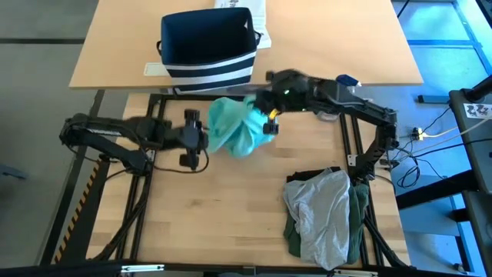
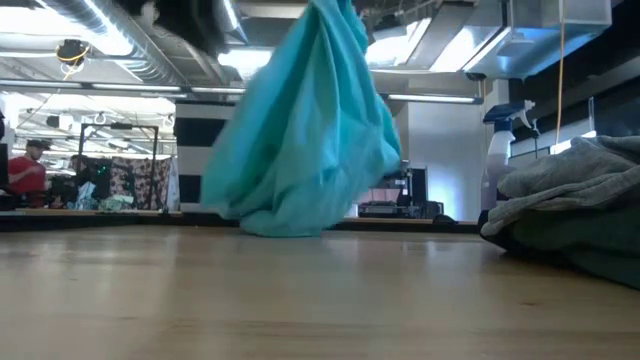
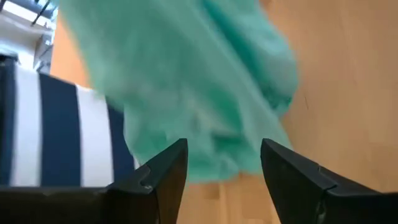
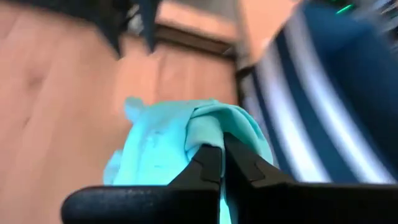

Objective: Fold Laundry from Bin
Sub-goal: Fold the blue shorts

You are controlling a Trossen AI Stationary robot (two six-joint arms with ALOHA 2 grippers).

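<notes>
Nearest the lens, in the right wrist view, our right end effector [image 4: 222, 163] has its two fingers pinched tight on a fold of the teal garment [image 4: 186, 140], which hangs below it. In the high view that same end effector [image 1: 269, 104] sits just above centre, directly below the bin [image 1: 206, 46] in the frame, with the teal garment [image 1: 237, 125] bunched and dangling beside it. The low view shows the cloth [image 2: 305, 130] lifted in a loose bundle, its lowest edge close to the wooden surface [image 2: 300, 300]; we cannot tell whether it touches.

Our left end effector [image 1: 196, 138] reaches in from the left of the high view, right at the garment's left edge. From its own wrist camera the fingers [image 3: 163, 174] stand partly apart with the teal cloth beyond them and nothing yet between them, so we judge it is closing in for a second grip.

Outward from there, a stack of folded laundry [image 1: 327, 211] lies at the lower right of the high view: a light grey piece on top, dark green beneath. We judge those pieces done. The teal one is out of the bin but not yet spread or folded. The bin's inside looks dark, and we cannot tell whether more remains in it.
</notes>
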